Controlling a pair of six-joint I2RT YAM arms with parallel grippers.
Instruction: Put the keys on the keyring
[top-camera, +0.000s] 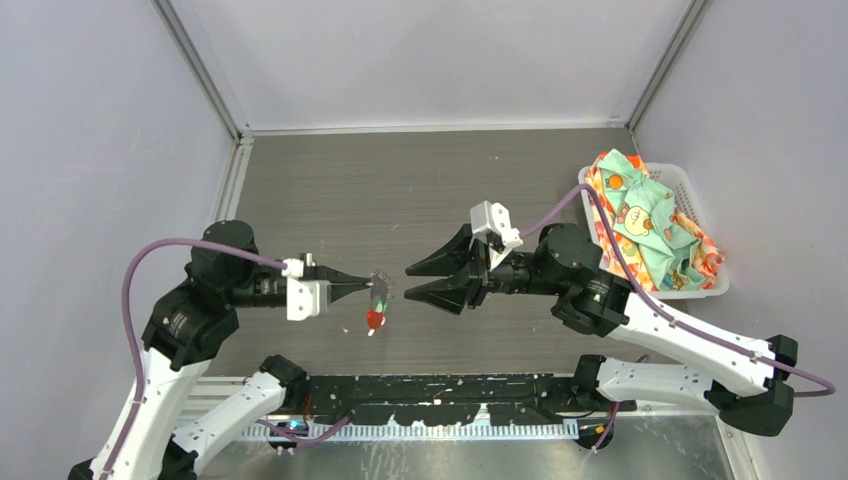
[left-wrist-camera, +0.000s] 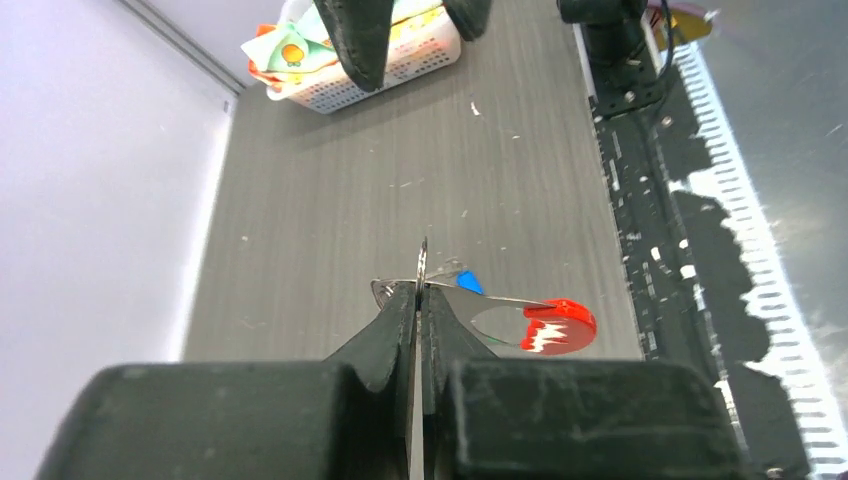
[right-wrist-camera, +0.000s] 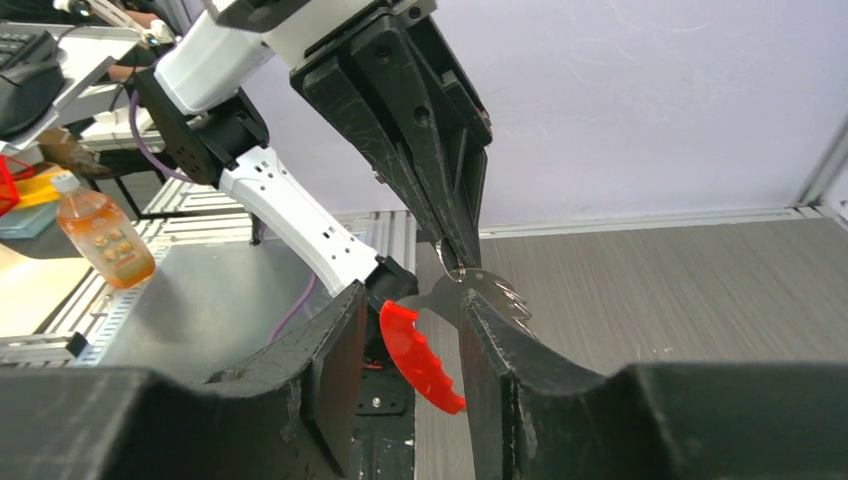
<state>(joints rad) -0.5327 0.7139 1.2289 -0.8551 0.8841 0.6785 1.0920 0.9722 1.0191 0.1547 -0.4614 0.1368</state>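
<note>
My left gripper (top-camera: 368, 287) is shut on the keyring (top-camera: 378, 291), pinching its thin silvery ring (left-wrist-camera: 423, 262) edge-on between the fingertips above the table. The keyring's red loop (left-wrist-camera: 560, 325) hangs below and to the side, also seen as the red loop (right-wrist-camera: 415, 355) in the right wrist view. A blue key head (left-wrist-camera: 469, 283) shows right beside the ring. My right gripper (top-camera: 410, 282) stands open just right of the keyring, holding nothing. In the right wrist view the red loop shows in the gap between the right gripper's (right-wrist-camera: 412, 300) fingers, with the left gripper (right-wrist-camera: 455, 262) coming down from above.
A white basket (top-camera: 697, 288) full of patterned cloth stands at the right side of the table, also visible as the basket (left-wrist-camera: 420, 55) in the left wrist view. The black rail with both arm bases (top-camera: 450, 395) runs along the near edge.
</note>
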